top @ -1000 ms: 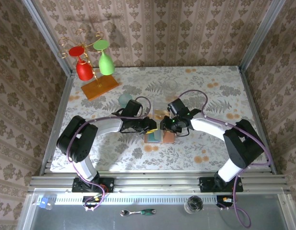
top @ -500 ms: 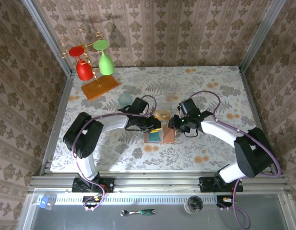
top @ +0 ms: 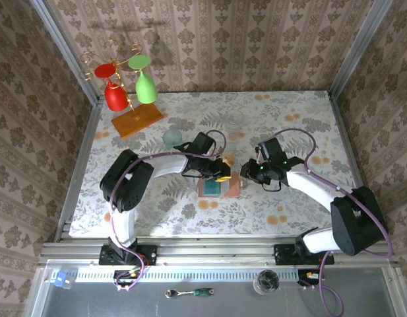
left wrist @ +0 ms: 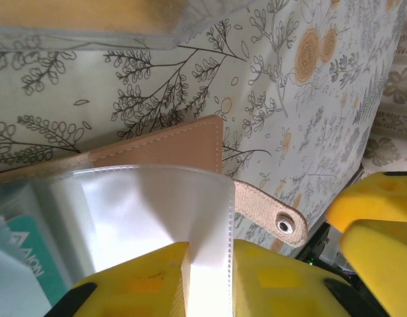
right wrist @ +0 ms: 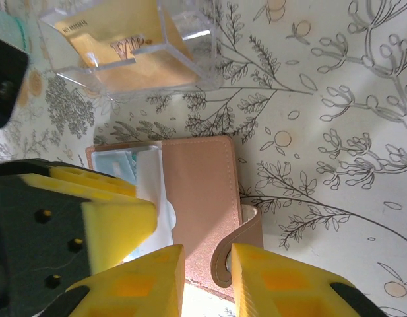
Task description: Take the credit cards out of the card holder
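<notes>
My left claw [left wrist: 210,272] is pinched narrow on the clear sleeve [left wrist: 144,205], and my right claw [right wrist: 206,271] is narrow above the snap strap [right wrist: 239,238]. Both have slid right in the last second, the right one pulling outward. The card holder [right wrist: 196,191] lies on the counter [right wrist: 322,132] with the teal card [left wrist: 22,254] still pocketed, so I judge nothing is out yet.

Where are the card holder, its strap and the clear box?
card holder [right wrist: 200,191], right wrist view, brown cover
strap [left wrist: 262,206], left wrist view, beside its snap
box [right wrist: 114,43], right wrist view, clear top
</notes>
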Controlling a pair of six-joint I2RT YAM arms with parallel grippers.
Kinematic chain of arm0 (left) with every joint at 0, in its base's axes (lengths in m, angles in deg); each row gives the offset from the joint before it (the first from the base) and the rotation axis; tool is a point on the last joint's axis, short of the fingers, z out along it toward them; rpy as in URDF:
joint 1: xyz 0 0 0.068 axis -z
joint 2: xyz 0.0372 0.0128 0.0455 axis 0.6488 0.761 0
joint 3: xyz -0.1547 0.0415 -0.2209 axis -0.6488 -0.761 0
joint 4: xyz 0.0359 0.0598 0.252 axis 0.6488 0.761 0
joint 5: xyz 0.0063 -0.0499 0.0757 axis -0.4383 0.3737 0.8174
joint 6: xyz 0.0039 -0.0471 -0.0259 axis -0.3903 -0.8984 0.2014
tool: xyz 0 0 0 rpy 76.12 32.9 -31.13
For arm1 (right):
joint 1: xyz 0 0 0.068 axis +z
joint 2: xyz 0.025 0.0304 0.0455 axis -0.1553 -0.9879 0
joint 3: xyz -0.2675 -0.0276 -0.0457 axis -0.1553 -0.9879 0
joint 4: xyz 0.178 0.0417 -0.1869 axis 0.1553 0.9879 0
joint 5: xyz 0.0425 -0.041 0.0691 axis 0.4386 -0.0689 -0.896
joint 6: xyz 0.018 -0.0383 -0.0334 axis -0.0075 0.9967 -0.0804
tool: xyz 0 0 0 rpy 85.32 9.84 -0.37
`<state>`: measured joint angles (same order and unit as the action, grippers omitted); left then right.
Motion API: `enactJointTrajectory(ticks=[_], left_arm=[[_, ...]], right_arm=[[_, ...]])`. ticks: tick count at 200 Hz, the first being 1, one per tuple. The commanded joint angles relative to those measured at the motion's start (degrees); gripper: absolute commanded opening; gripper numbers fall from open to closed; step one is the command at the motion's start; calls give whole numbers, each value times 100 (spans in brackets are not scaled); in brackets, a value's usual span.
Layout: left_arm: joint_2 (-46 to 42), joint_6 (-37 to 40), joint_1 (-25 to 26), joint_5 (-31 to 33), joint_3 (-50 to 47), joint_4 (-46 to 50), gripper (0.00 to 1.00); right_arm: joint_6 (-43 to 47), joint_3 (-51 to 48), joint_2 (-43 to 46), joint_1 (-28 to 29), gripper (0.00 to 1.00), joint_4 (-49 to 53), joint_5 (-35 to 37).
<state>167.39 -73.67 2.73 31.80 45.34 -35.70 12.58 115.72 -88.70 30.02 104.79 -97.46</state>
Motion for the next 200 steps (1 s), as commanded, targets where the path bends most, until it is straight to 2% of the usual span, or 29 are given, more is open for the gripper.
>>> enactJointTrajectory(ticks=[1, 39, 97, 147, 200], left_arm=[[100, 60, 47, -41, 226, 218, 25], [136, 86, 68, -23, 404, 305, 29], [89, 174, 42, -35, 654, 487, 29], [-298, 25, -153, -3, 116, 122, 28], [-829, 60, -495, -14, -612, -162, 28]], right_arm=[[148, -68, 174, -71, 26, -3, -170], [149, -34, 145, -113, 26, -10, -254], [83, 170, 79, -110, 26, 21, -384], [-74, 379, -63, -15, 26, -55, -547], [-185, 928, -781, 432, 26, -24, -447]])
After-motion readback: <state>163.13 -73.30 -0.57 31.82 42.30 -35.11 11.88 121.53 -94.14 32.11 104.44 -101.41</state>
